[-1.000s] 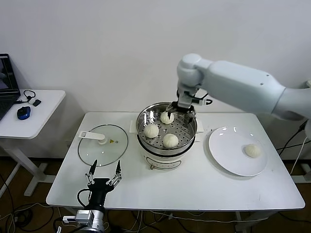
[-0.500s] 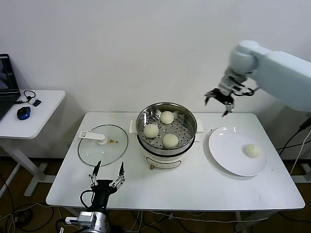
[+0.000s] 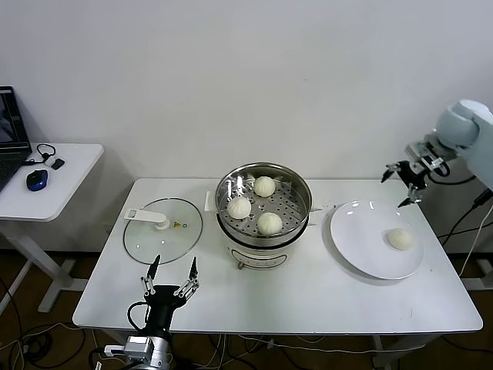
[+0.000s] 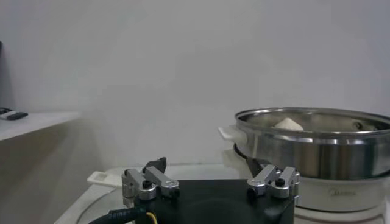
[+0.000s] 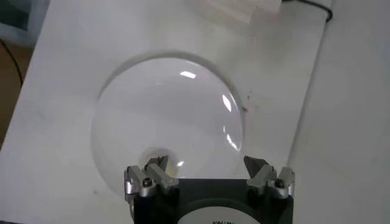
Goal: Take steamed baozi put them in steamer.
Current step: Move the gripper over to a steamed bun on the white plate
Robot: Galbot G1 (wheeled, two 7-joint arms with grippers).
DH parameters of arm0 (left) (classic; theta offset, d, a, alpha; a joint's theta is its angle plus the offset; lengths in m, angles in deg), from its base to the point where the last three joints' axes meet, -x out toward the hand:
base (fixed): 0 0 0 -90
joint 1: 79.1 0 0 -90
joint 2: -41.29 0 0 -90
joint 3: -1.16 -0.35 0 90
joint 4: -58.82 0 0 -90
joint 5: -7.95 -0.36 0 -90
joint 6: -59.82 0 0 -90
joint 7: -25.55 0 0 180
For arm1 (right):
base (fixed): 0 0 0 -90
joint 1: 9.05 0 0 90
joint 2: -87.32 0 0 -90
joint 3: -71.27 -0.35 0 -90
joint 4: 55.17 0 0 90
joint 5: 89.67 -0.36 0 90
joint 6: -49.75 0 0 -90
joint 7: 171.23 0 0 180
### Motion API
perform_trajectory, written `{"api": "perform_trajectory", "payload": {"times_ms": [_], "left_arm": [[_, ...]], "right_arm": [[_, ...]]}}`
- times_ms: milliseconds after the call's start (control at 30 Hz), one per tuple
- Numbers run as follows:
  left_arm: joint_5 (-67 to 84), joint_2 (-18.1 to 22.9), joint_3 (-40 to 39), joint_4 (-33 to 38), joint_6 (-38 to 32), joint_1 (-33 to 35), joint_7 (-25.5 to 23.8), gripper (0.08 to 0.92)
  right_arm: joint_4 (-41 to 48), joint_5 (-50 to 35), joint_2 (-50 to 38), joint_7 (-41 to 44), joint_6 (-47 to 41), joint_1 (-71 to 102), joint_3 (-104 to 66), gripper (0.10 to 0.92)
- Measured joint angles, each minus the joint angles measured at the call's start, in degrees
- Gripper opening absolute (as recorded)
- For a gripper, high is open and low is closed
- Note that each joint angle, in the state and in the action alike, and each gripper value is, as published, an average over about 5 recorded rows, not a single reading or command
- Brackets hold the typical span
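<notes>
On a white table (image 3: 308, 301), a steel steamer (image 3: 263, 202) near the middle of the far edge already holds three steamed baozi (image 3: 269, 223), while a fourth bun (image 3: 400, 238) lies alone on a white plate (image 3: 362, 247) toward the right edge. A glass lid (image 3: 163, 229) rests flat toward the left edge. The right claw (image 3: 408, 179) hangs above the plate's far rim with its fingers spread and nothing between them; the left claw (image 3: 168, 287), also released and empty, waits at the near edge.

The last pick looks the riskiest: a descent off the bun's centre could nudge the smooth dome across the slick plate, a hard squeeze could dent the soft dough, and a low carry could knock it against the steamer's rim or onto a bun already inside.
</notes>
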Motion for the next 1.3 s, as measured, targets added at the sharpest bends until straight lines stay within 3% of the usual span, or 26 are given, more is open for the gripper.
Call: {"api": "perform_trajectory", "payload": {"times_ms": [700, 1300], "left_arm": [[-0.4, -0.1, 0.5, -0.5, 0.1, 0.0, 0.2, 0.823], [0.0, -0.1, 1.1, -1.6, -0.1, -0.2, 0.4, 0.823]], "right_arm": [[12.6, 13.2, 2.5, -4.1, -0.8, 19.0, -21.4, 0.823], [20.1, 19.4, 8.6, -5.0, 0.6, 24.4, -29.6, 0.823]]}}
